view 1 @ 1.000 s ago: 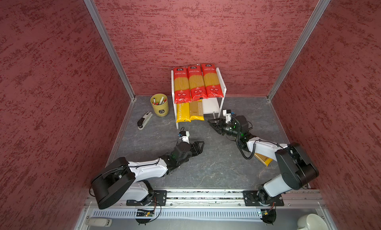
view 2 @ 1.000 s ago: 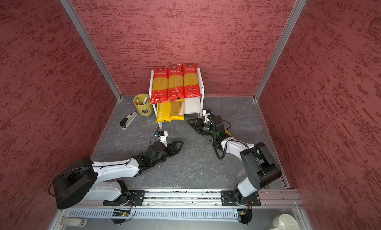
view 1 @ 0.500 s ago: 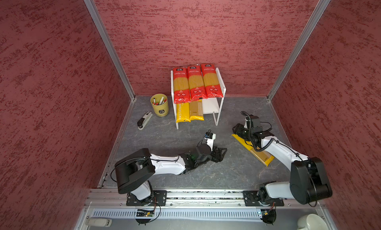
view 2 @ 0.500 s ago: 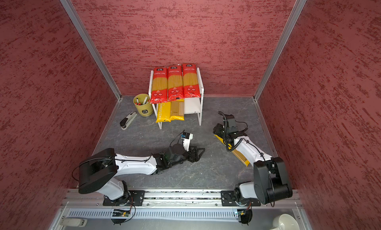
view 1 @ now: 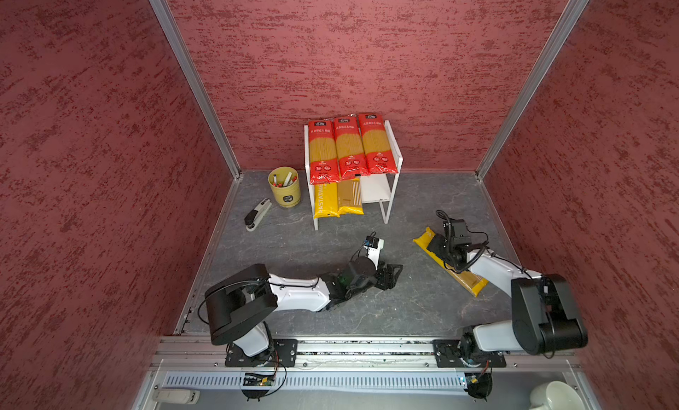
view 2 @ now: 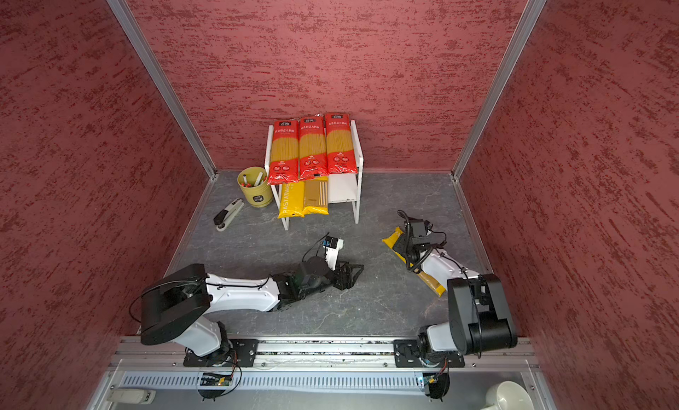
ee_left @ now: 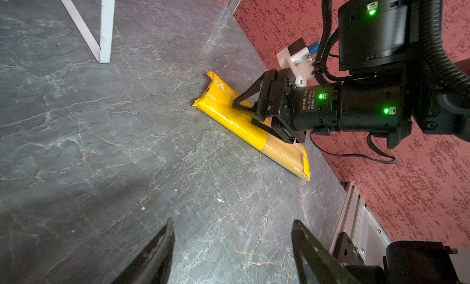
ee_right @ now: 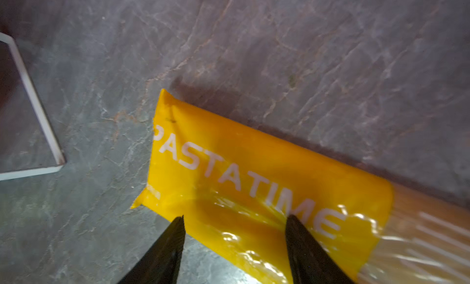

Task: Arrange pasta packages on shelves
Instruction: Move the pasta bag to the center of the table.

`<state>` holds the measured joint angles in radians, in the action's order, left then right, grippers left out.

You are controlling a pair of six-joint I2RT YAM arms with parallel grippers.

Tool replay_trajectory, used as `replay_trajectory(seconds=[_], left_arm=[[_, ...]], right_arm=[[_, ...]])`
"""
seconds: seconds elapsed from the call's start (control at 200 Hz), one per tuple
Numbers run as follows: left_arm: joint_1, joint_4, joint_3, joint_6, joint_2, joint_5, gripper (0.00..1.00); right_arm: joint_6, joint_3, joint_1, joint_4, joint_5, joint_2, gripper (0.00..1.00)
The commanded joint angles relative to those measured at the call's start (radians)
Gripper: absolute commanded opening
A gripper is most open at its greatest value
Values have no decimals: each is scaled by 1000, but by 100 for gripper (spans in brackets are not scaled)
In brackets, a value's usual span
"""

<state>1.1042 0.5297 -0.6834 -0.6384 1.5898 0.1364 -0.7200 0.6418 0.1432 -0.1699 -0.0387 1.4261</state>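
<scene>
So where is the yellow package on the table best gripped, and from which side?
Probably from above, across its narrow width near the printed end: the yellow package lies flat, long and thin, so only its long edges fit between the jaws.

Three walls in rough red plaster close the space: a back wall across the upper frame and side walls filling the left and right edges. Slim metal posts mark the two back corners. The floor is grey, veined like stone, evenly lit. A metal rail and a vented strip cross the bottom.
</scene>
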Motion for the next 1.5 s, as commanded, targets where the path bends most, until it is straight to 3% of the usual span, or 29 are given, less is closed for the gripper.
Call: replay_trajectory(seconds=[0.0,0.215,0.421,0.611,0.842,0.927,0.992,1.127,1.368,1.493], left_arm=[[-4,28,-6,-7,19,5,72],[-4,41,7,-46,24,20,72],[-21,32,20,-76,27,19,71],[-21,39,18,-79,35,7,71],[-17,30,23,-74,21,39,70],[-19,39,32,-84,24,43,71],[-20,44,36,-94,29,36,71],[-36,19,42,-137,30,29,70],[-97,-24,118,-234,-28,41,67],[-144,-110,130,-250,-59,15,67]], right_arm=[[-155,-76,119,84,172,57,64],[-266,-98,235,185,212,93,64],[-248,-59,257,179,290,65,65],[-87,4,147,7,250,-55,68],[57,50,-1,-138,60,-79,73],[69,37,-17,-119,71,-27,71],[48,9,-14,-84,146,10,69],[-53,-75,76,-13,221,18,67],[-273,-79,383,19,232,-22,67],[-306,-55,427,75,283,-28,67]])
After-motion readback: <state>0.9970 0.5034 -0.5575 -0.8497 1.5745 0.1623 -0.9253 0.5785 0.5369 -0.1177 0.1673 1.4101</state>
